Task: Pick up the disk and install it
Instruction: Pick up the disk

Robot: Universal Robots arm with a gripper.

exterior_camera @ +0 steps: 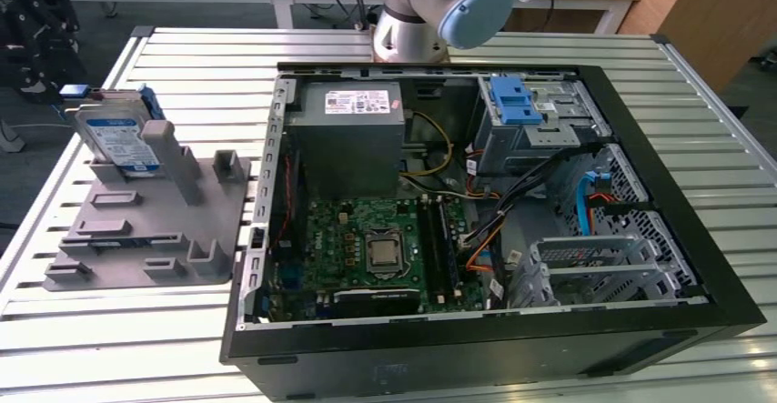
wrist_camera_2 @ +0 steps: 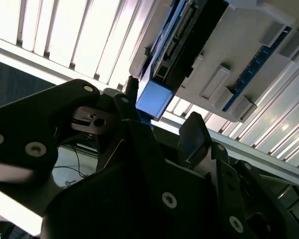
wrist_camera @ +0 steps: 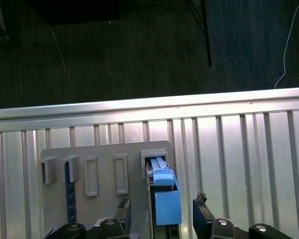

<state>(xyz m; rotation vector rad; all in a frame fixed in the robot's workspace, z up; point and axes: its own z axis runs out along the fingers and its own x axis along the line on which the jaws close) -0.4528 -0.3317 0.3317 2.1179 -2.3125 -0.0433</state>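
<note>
In the first wrist view the gripper [wrist_camera: 162, 210] was cut off at the frame's edge, its dark fingers [wrist_camera: 123, 211] just showing. The disk [wrist_camera: 167, 199] stood on edge in a slot of the grey fixture [exterior_camera: 146, 230], its lower part hidden. It sat at the exterior view's left, beside the open computer case [exterior_camera: 486, 194]. The arm [exterior_camera: 419, 12] held the gripper above the disk. The jaws were spread, one finger on either side of the blue rail end with a gap on each side.
</note>
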